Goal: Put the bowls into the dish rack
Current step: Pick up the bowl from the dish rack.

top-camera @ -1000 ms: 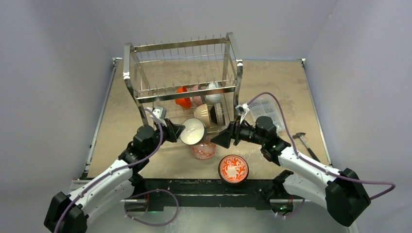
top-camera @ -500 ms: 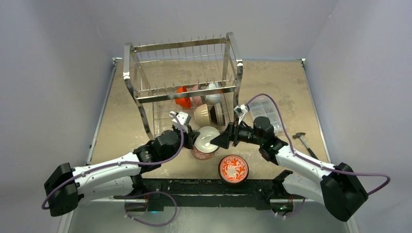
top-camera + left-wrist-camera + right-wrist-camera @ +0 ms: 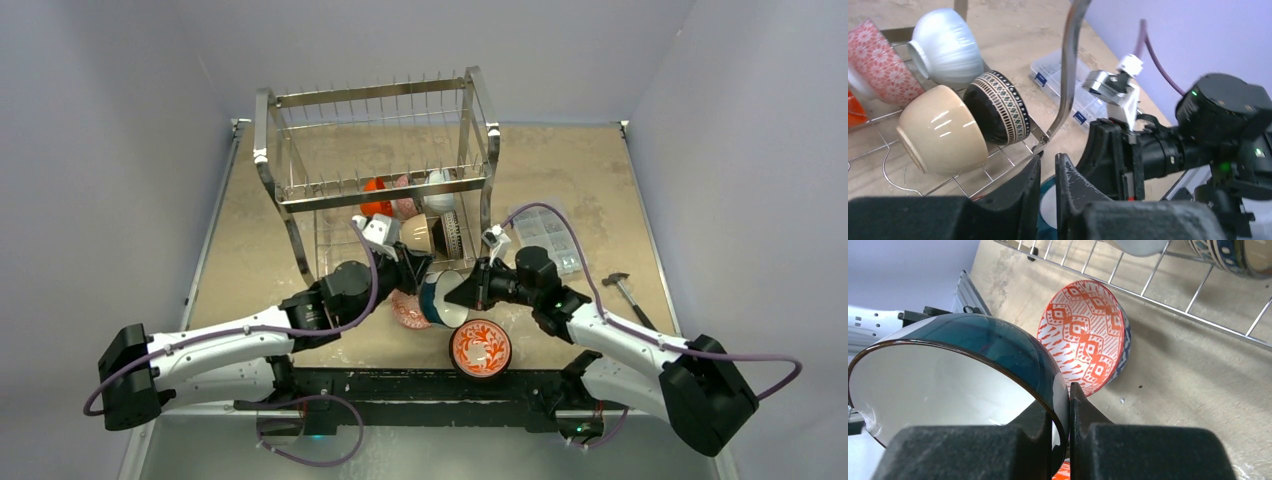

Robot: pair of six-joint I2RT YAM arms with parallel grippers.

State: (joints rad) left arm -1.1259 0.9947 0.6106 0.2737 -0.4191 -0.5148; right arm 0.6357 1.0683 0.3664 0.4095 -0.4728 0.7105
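Note:
A teal-blue bowl with a white inside [image 3: 440,297] hangs on edge between both arms, above the table in front of the dish rack [image 3: 375,190]. My right gripper [image 3: 464,291] is shut on the bowl's rim [image 3: 948,385], one finger inside and one outside. The left gripper [image 3: 418,274] sits just left of it, jaws a narrow gap apart [image 3: 1048,161], with the bowl [image 3: 1048,212] showing below them. On the rack's lower shelf lie a white bowl [image 3: 945,47], a floral one [image 3: 875,62], a tan one [image 3: 940,130] and a black patterned one [image 3: 1000,107]. An orange one [image 3: 376,200] lies further left.
An orange-patterned bowl [image 3: 1083,335] stands upright on the table under the held one. A red-and-white floral bowl [image 3: 481,347] stands near the front edge. A clear compartment box [image 3: 548,230] and a small hammer [image 3: 625,295] lie to the right.
The left arm swung right and carried the bowl to the right gripper. The right jaws closed on its rim, and the left jaws parted slightly.

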